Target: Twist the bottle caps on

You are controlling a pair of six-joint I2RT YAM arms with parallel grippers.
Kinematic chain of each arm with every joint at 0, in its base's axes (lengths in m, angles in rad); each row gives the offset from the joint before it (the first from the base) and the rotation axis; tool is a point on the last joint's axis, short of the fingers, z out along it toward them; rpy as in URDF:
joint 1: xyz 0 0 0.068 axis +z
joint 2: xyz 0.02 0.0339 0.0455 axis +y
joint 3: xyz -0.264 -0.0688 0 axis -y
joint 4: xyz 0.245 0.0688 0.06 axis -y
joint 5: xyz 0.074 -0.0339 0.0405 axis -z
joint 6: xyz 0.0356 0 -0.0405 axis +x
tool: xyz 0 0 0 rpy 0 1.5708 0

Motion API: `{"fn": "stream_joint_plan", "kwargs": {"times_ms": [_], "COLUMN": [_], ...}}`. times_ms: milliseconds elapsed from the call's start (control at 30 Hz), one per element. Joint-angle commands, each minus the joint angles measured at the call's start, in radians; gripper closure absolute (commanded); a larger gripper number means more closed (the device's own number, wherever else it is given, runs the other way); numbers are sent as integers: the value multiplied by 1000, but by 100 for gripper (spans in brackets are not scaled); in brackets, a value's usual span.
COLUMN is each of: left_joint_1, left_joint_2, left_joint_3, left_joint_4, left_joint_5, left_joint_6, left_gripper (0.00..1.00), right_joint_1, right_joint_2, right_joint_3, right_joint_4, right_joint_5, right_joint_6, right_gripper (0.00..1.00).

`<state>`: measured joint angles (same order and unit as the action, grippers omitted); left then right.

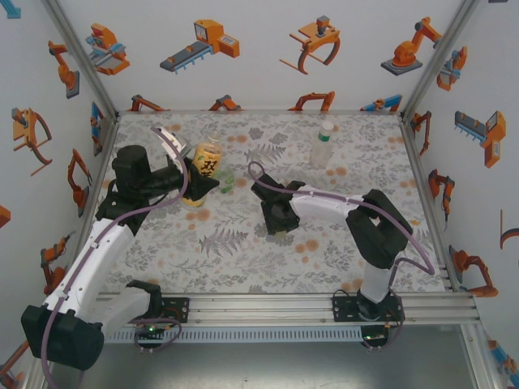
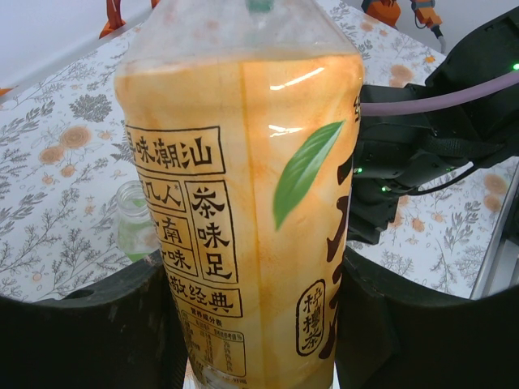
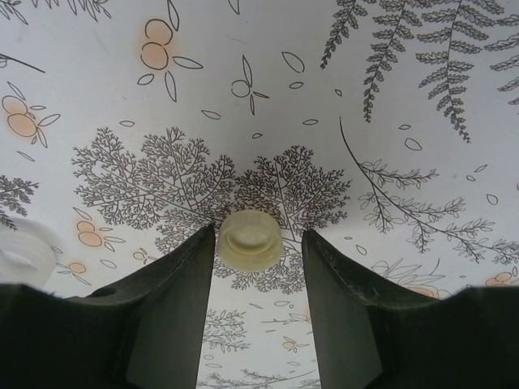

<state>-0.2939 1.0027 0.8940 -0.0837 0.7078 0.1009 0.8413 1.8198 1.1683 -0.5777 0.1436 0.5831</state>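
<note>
Surroundings: table (image 1: 340, 259) under a pale cloth printed with grey ferns and orange blossoms, sitting between white walls dotted with orange robot pictures.
Other bottles: short green-tinted bottle (image 1: 225, 180) is standing just beside the yellow bottle (image 1: 207, 162), its mouth open; clear bottle with a white-green label (image 1: 323, 144) is standing upright, well apart toward the far right.
In the way: right arm (image 2: 438, 146) is reaching across the cloth behind the yellow bottle, as the left wrist view shows.
Left gripper (image 1: 195, 182): is clamping the yellow bottle by its lower body, one dark finger pressing each side of the label.
Right gripper (image 3: 258, 243): is hanging low over the cloth near the table's middle, jaws partly apart and straddling a pale cap (image 3: 250, 237); one finger is sitting just against it, and a sliver of cloth is showing before the other, so nothing is being gripped.
Pale cap: small, round and yellowish, lying on a fern print.
Second cap (image 3: 18, 253): whitish and blurred, lying near the first, outside the fingers.
Yellow bottle: is showing black Chinese characters and a green leaf on its label; whether its base is touching the cloth cannot be told.
</note>
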Motion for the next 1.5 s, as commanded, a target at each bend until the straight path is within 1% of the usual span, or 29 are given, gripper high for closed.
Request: {"fn": "stream_joint_plan", "kwargs": {"times_ms": [0, 133, 300, 500, 1467], "left_joint_1": [3, 3, 3, 2, 2], "left_joint_2": [-15, -15, -13, -16, -16], "left_joint_3": [3, 3, 3, 4, 3], "left_joint_4": [5, 5, 4, 5, 6], "left_joint_5": [24, 25, 25, 25, 24], "left_joint_6": [-4, -5, -7, -6, -8], "left_gripper": [100, 100, 100, 100, 100], "right_joint_1": [6, 7, 6, 7, 7], "right_joint_2": [15, 12, -29, -74, -12], "right_joint_3": [-21, -21, 17, 19, -4], "right_joint_4": [13, 8, -25, -6, 26], "right_joint_5": [-1, 1, 14, -28, -61], "right_joint_6": [1, 7, -9, -2, 2], "right_gripper": [53, 53, 52, 52, 52]}}
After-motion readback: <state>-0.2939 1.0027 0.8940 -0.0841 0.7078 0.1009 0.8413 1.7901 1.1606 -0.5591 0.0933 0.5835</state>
